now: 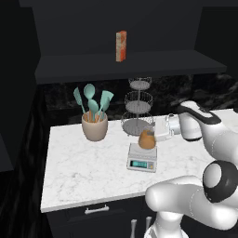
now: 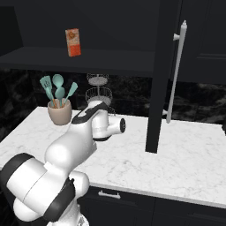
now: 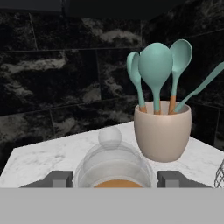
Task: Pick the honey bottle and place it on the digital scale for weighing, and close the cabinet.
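Note:
The amber honey bottle (image 1: 146,139) is held just above the small light-grey digital scale (image 1: 142,158), whose teal display faces front. My gripper (image 1: 151,135) reaches in level from the right and is closed on the bottle, one finger on each side. In the hand view the bottle's pale cap and clear top (image 3: 113,162) sit between the fingertips (image 3: 59,179), with my gripper (image 3: 114,180) around them. The dark upper cabinet (image 1: 125,62) is open. Its right door (image 2: 160,75) juts out edge-on with its long silver handle (image 2: 176,70).
An orange-white carton (image 1: 121,46) stands on the cabinet shelf. A beige pot of teal utensils (image 1: 95,125) sits left of the scale, and a tiered wire rack (image 1: 138,109) stands behind it. The marble counter (image 1: 79,172) has a drawer with a short handle (image 1: 96,210) below.

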Robot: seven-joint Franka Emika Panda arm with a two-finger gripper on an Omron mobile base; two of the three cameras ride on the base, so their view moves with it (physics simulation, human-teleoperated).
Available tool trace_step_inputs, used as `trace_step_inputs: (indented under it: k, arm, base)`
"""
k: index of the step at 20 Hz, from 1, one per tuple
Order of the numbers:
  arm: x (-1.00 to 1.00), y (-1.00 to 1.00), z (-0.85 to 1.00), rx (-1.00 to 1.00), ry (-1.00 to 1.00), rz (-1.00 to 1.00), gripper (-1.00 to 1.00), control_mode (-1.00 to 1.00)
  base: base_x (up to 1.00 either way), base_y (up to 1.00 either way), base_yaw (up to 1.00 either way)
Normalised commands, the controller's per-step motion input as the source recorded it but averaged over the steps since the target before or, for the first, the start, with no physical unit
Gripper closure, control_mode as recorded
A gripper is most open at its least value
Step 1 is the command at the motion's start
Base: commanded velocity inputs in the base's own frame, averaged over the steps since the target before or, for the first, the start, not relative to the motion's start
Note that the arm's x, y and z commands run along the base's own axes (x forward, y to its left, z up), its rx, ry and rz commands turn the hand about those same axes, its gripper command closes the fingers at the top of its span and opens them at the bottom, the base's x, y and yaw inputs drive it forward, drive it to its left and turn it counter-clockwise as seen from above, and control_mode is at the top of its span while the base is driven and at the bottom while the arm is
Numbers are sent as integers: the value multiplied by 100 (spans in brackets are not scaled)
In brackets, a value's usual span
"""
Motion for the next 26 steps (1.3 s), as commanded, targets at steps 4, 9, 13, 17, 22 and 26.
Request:
trace_step_inputs:
  k: [4,9,13,17,22,26]
  arm:
    - [0,17,-26,0,1,0,100,-100]
    - [0,16,-44,0,1,0,100,-100]
    - [1,1,-54,0,-1,0,100,-100]
    - [0,1,-34,0,-3,0,100,-100]
    - [0,22,-52,0,0,0,-100,-100]
    - [-8,0,0,3,0,0,-100,-100]
  base:
    - [0,0,0]
    - [0,0,0]
    - [0,0,0]
    - [0,0,0]
    - [0,0,0]
    - [0,0,0]
